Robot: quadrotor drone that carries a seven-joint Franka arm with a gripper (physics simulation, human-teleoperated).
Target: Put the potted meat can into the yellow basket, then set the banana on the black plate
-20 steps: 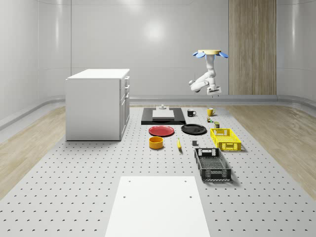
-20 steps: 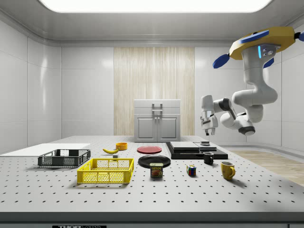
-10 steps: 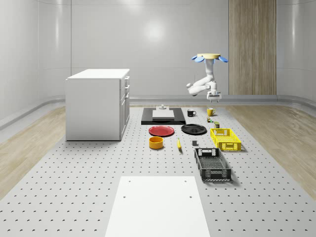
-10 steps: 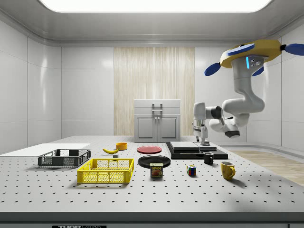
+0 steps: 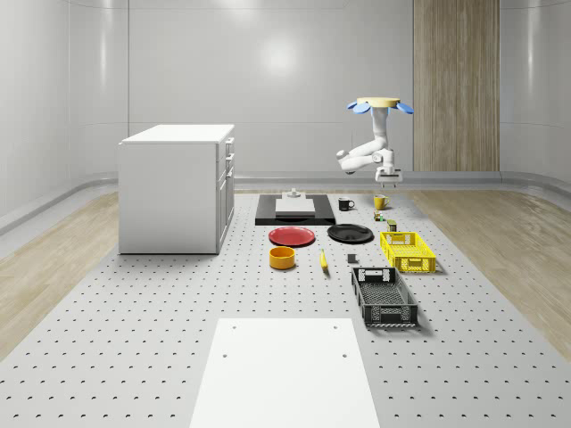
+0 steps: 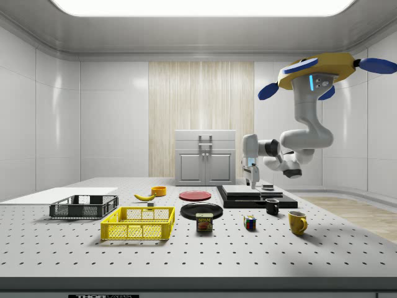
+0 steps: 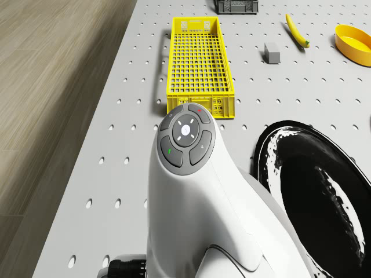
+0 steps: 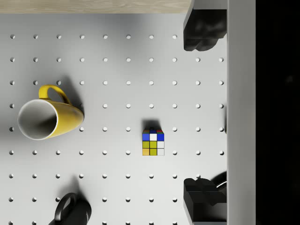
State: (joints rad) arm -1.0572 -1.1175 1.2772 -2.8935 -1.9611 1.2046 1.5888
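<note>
so, from the whole-scene view: the drone hovers over the far end of the bench, and the jaws hang above the yellow mug. the potted meat can stands at about six o'clock from them, nearer the camera, just beyond the yellow basket.

in the side view the jaws point straight down, high above the bench, over the edge of the black slab. the can sits lower, at roughly eight o'clock, upright, just beside the basket's end wall but apart from it. the banana lies farther back.

the drone view looks past the arm to the basket, the black plate and the banana.

in the wrist view two dark fingers stand wide apart, holding nothing; below lie the mug and a colour cube. i judge the jaws must travel toward the basket end before descending.
</note>
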